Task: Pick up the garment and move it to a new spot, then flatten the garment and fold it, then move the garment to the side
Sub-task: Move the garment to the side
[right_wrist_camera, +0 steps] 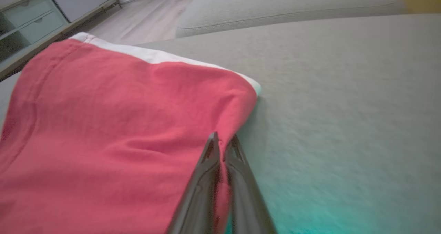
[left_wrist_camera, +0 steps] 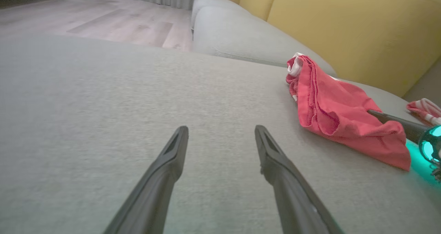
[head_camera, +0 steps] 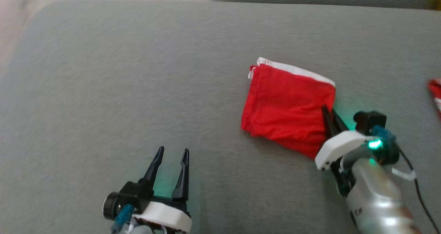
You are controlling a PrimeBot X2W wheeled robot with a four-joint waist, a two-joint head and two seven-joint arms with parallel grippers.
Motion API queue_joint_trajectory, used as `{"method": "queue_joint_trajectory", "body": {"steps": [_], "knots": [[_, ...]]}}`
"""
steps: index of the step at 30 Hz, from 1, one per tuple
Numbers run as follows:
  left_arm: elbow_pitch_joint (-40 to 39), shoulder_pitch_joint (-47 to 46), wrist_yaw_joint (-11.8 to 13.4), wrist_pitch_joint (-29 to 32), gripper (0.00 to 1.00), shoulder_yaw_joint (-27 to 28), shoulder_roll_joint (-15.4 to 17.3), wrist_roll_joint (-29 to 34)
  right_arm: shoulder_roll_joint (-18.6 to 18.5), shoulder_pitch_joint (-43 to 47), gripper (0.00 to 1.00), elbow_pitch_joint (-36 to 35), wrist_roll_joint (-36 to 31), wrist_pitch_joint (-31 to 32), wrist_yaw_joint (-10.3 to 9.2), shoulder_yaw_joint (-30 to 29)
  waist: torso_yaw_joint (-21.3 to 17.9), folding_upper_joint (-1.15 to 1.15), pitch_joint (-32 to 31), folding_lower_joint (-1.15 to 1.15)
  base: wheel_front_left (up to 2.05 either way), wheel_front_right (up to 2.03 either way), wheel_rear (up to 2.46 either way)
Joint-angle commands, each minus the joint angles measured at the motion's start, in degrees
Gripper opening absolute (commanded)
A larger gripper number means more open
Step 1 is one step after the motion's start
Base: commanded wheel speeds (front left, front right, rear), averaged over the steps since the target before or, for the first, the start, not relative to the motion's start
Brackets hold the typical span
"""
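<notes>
On the grey cushion point(head_camera: 103, 89), from the head, the folded red garment point(head_camera: 286, 106) lies right of middle. Left wrist: the left gripper point(left_wrist_camera: 220, 129) spread wide — nothing in it. Right wrist: the right gripper point(right_wrist_camera: 224, 137) pinched tight on the garment's right edge.

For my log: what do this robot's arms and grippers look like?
Both the left gripper and right gripper have two long, dark, tapered fingers on a white rounded housing with blue connectors. The right forearm is glossy silver, with a glowing green light and a thin black cable.
</notes>
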Motion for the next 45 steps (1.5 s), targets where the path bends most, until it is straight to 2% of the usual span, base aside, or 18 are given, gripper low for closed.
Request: {"method": "queue_joint_trajectory", "body": {"steps": [1, 5, 10, 13, 20, 27, 30, 35, 42, 45], "knots": [[-1.5, -2.5, -0.4, -0.3, 1.0, 2.1, 0.1, 0.5, -0.1, 2.0, 0.0, -2.5, 1.3, -0.5, -0.04, 2.4, -8.8, 0.0, -2.4, -0.01, 0.0, 0.0, 0.0], [-1.1, -3.4, -1.2, -0.3, 1.0, 2.0, 0.1, 0.4, -0.1, 4.5, 0.0, -5.4, 3.1, -0.5, -0.04, 5.8, -18.1, 0.0, -3.3, -0.01, 0.0, 0.0, 0.0], [-1.0, -4.8, -1.9, -0.3, 1.0, 0.7, 0.1, -0.5, -0.1, 6.8, 0.0, -8.0, 5.2, -0.5, -0.04, 8.8, -27.5, 0.0, -3.6, -0.01, 0.0, 0.0, 0.0], [-1.3, -5.7, -2.0, -0.3, 1.0, -0.2, 0.1, -0.9, -0.1, 7.9, 0.0, -9.4, 6.2, -0.5, -0.04, 9.9, -31.3, 0.0, -3.3, -0.01, 0.0, 0.0, 0.0], [-0.7, -5.9, -2.1, -0.3, 1.0, -1.4, 0.1, -0.9, -0.1, 9.3, 0.0, -11.8, 7.8, -0.5, -0.04, 11.4, -35.1, 0.0, -2.5, -0.01, 0.0, 0.0, 0.0], [0.6, -6.2, -2.4, -0.3, 1.0, -1.7, 0.1, -0.2, -0.1, 5.4, 0.0, -12.5, 4.0, -0.5, -0.04, 9.7, -32.2, 0.0, -0.4, -0.01, 0.0, 0.0, 0.0], [0.8, -6.2, -2.4, -0.3, 1.0, -1.7, 0.1, 0.1, -2.0, 1.6, 0.0, -12.6, 1.4, -0.5, -0.04, 8.8, -30.0, 0.0, 0.8, -0.01, 0.0, 0.0, 0.0], [1.0, -6.3, -2.5, -0.3, 1.0, -1.7, 0.1, 0.8, -9.0, -6.0, 0.0, -9.9, -1.8, -0.5, -0.04, 7.9, -26.4, 0.0, 2.7, -0.01, 0.0, 0.0, 0.0], [1.0, -7.6, -2.5, -0.3, 1.0, -1.8, 0.1, 1.6, -19.8, -16.3, 0.0, -0.6, -7.3, 0.0, -0.04, 6.7, -21.9, 0.0, 5.1, -0.01, 0.0, 0.0, 0.0], [1.0, -8.3, -2.5, -0.3, 1.0, -1.8, 0.1, 2.0, -23.1, -19.6, 0.0, 3.5, -10.1, 0.4, -0.04, 4.8, -20.6, 0.0, 5.8, -0.01, 0.0, 0.0, 0.0]]}}
